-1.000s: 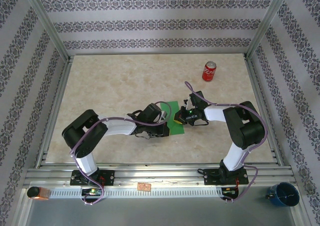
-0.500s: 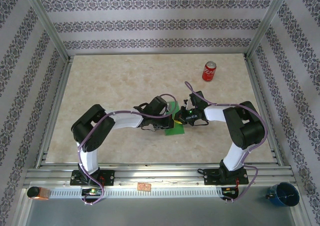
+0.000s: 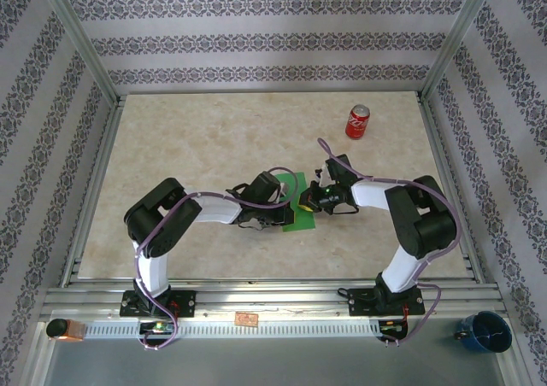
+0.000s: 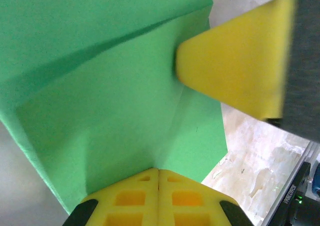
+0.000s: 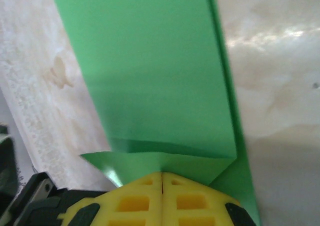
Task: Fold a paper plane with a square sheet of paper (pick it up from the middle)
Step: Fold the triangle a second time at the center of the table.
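Near-left of the red soda can (image 3: 358, 122), the half-folded square sheet of paper (image 3: 300, 222) lies lengthwise near-to-far. The left end effector (image 3: 281, 204) and right end effector (image 3: 302, 205), both closed, press it.

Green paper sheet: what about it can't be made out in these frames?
- Top external: the thin bright green paper sheet has its middle covered by the left pincer and right pincer, so the folds are hidden.
- Left wrist: the sheet runs off the top and left edges; a blurred yellow finger covers its right side.
- Right wrist: the top edge cuts the sheet off.
- Both wrist views: whether the shut pincers pinch the paper or only press it.
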Controlling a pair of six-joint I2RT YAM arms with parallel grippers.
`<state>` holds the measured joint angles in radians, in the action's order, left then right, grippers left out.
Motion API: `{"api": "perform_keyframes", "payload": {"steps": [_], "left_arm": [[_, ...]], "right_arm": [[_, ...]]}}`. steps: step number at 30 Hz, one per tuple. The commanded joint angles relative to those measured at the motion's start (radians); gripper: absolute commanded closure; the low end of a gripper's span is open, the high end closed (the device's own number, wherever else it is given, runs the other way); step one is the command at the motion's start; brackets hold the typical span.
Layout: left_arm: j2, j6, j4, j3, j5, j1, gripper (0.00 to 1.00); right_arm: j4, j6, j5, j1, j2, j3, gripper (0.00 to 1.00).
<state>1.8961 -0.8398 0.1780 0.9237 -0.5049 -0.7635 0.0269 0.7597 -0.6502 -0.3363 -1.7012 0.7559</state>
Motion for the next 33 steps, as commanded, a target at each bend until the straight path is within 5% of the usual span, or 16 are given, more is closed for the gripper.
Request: {"api": "perform_keyframes", "payload": {"steps": [1, 9, 22, 33], "left_arm": [[0.038, -0.032, -0.039, -0.070, 0.012, 0.004, 1.00], [0.034, -0.035, -0.035, -0.073, 0.015, 0.004, 1.00], [0.023, -0.004, -0.060, -0.083, 0.011, 0.004, 1.00], [0.020, -0.019, -0.034, -0.091, 0.000, 0.004, 1.00]], "right_arm": [[0.016, -0.043, -0.054, -0.009, 0.041, -0.006, 0.94], [0.011, -0.043, -0.040, -0.039, -0.063, -0.005, 0.95], [0.049, -0.086, -0.025, 0.092, -0.118, 0.076, 0.95], [0.093, -0.065, 0.111, 0.115, -0.075, 0.112, 0.95]]}}
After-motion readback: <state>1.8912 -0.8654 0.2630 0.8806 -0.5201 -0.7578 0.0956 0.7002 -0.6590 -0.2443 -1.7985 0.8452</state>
